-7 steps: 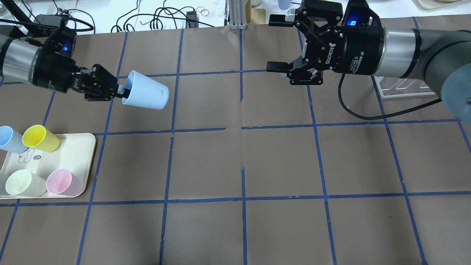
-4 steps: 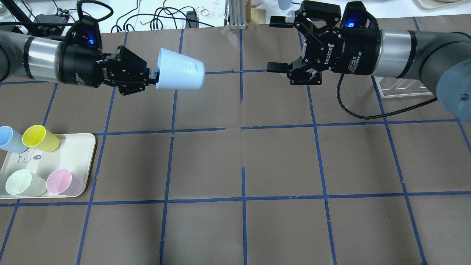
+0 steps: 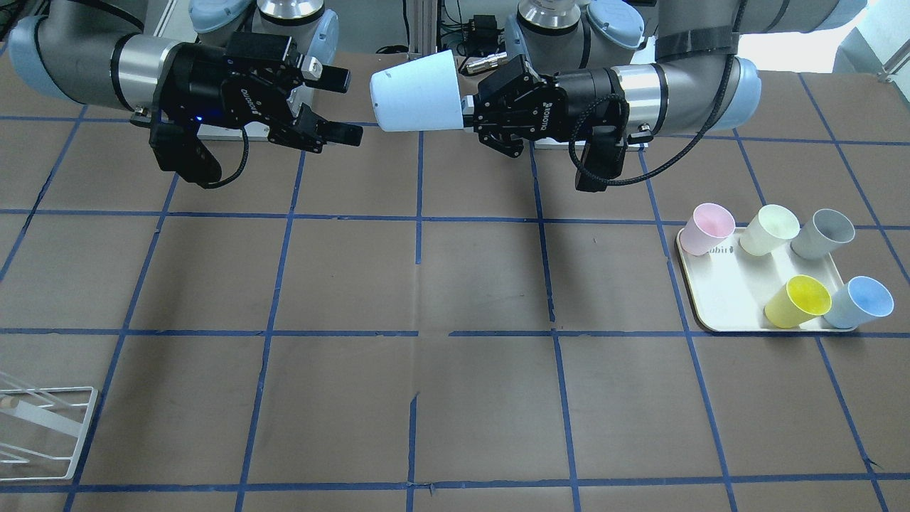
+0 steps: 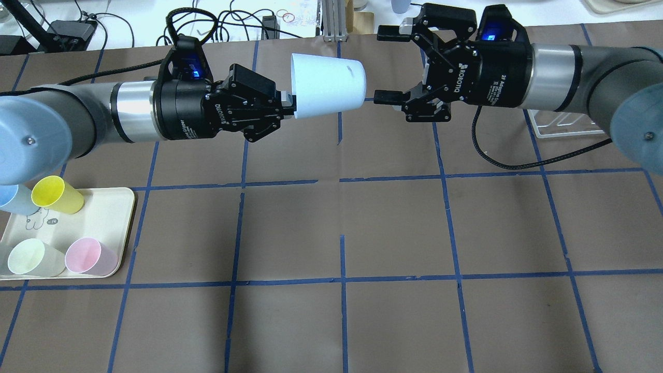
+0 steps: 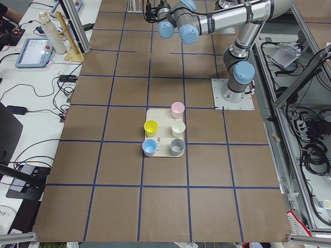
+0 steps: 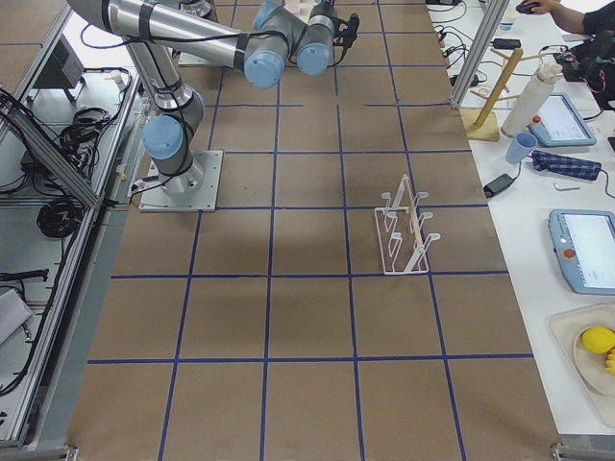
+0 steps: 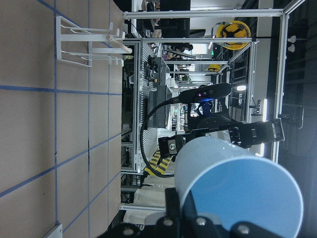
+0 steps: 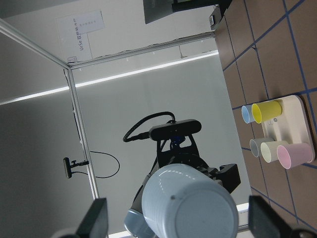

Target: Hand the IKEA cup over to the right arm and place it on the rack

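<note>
Handover stage, in mid-air above the far middle of the table (image 4: 331, 228)

IKEA cup (image 4: 327, 85): lying on its side in the air, well clear of the table. Mouth faces the left pincer (image 4: 286, 102), closed base faces the right pincer (image 4: 386, 65)

Left pincer: clamped narrow on the cup's rim wall and carrying it alone. The left wrist view shows the blue inside right at the fingers

Right pincer: spread wide, nothing in it. Its wrist view has the cup's base centred between its two fingers (image 8: 96, 223). From overhead and from the front the base sits just short of the fingertips, with a thin gap and no contact that I can see

Done, judging by how things lie: the cup is lifted, away from the tray (image 4: 103, 207) where the yellow cup (image 4: 56, 194) and the other cups stand, and it is lined up with the receiving pincer

Left to do:
- base goes in between the wide fingers
- right pincer closes on the cup body
- left pincer lets go and backs off
- right arm carries the cup to the rack (image 6: 404, 235) and sets it on

The rack stands on the table on the robot's right side, well apart from both pincers, and the right-side view shows no cup on it. My reckoning is under half done, with the transfer itself not yet made
</note>
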`<action>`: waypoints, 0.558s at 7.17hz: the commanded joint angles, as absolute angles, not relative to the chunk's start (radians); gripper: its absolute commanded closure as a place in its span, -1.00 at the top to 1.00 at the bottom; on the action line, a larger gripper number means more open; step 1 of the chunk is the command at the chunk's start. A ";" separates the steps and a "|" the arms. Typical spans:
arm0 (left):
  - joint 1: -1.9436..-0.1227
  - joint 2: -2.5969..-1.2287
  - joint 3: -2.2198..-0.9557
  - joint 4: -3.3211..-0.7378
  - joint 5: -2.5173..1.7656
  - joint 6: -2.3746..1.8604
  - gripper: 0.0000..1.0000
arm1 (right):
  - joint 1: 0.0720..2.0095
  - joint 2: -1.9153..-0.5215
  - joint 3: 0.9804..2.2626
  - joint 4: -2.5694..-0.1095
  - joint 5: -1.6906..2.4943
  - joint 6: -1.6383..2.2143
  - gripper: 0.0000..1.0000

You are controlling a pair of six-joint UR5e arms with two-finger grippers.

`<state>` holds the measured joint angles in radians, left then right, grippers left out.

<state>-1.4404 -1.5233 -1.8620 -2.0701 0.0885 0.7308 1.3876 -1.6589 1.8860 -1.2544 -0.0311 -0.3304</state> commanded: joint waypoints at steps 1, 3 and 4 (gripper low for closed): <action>-1.463 -1.516 -1.887 -2.046 0.028 0.732 -1.00 | 1.390 -1.670 1.885 -1.221 -0.032 -0.328 1.00; -1.465 -1.509 -1.894 -2.033 0.020 0.730 -1.00 | 1.419 -1.672 1.881 -1.220 -0.031 -0.327 1.00; -1.465 -1.502 -1.894 -2.033 0.020 0.730 -1.00 | 1.428 -1.674 1.873 -1.220 -0.031 -0.310 1.00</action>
